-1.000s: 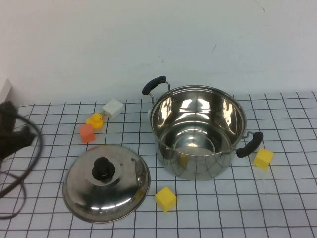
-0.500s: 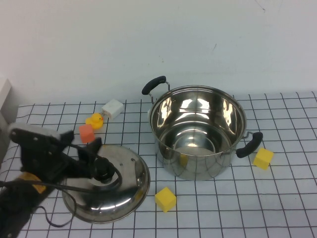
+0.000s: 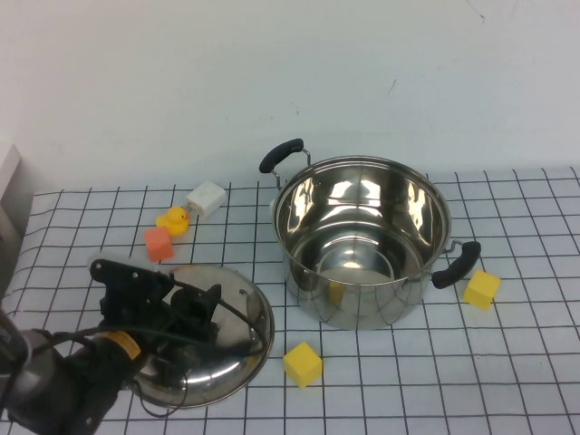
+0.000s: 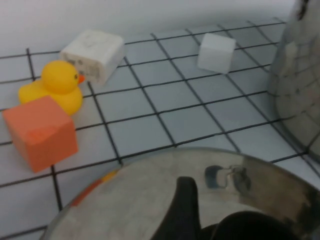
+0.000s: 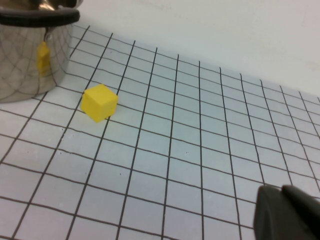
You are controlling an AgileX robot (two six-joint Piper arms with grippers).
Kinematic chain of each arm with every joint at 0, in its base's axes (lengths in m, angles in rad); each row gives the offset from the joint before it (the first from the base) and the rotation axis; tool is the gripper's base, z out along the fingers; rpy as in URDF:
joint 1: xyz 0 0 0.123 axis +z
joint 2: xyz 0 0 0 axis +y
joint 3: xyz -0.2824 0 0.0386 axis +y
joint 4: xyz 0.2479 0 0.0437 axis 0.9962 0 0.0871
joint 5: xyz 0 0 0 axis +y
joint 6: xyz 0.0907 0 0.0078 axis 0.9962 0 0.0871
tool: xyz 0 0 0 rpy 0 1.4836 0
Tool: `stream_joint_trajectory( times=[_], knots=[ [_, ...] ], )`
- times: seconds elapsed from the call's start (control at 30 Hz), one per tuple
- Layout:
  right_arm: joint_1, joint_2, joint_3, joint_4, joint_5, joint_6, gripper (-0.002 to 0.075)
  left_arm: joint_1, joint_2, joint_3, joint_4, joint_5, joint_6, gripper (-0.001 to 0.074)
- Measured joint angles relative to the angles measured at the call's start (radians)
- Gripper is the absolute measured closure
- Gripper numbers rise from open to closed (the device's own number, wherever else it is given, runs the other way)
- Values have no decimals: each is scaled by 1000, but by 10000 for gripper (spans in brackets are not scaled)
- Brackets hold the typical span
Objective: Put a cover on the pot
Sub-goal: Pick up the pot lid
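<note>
The pot [image 3: 361, 240] is big, round and very shiny, with straight sides and two black handles, one at the back and one at the front right. It stands open on the table, off to the right of the left gripper [image 3: 195, 311] and a bit farther back. Nothing lies inside it (only bright reflections show on its walls and floor).

The left gripper is low over the domed steel lid [image 3: 231, 313], right at the lid's black knob. Its dark fingers [image 4: 182, 210] reach down by the knob, but I cannot tell if they have closed on it. The lid lies flat on the table, apart from the pot.

Just behind the left gripper sit an orange block [image 3: 159, 243], a yellow duck [image 3: 174, 220] and a white block [image 3: 207, 198], all close together. A yellow cube [image 3: 303, 363] lies in front of the pot, to the gripper's right. Another yellow cube [image 3: 481, 289] sits by the pot's right handle.

The right gripper [image 5: 287, 212] shows only as a dark tip in its own wrist view, well away from that second cube; I cannot tell how it stands.

The table [image 3: 507, 362] is white with a black grid of lines. Behind it is a plain white wall [image 3: 272, 82].
</note>
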Motion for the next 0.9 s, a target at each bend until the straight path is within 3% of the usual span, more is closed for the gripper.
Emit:
stream_joint_trajectory(
  times=[0.2, 0.43, 0.63, 0.9],
  knots=[
    [0, 0, 0, 0, 0, 0, 717, -24, 22, -7, -81, 0, 10, 185],
    [0, 0, 0, 0, 0, 0, 717, -24, 22, -8, -115, 72, -28, 405],
    [0, 0, 0, 0, 0, 0, 717, -24, -11, -8, -119, 117, -96, 404],
    [0, 0, 0, 0, 0, 0, 717, -24, -295, 0, -138, 418, -145, 404]
  ],
)
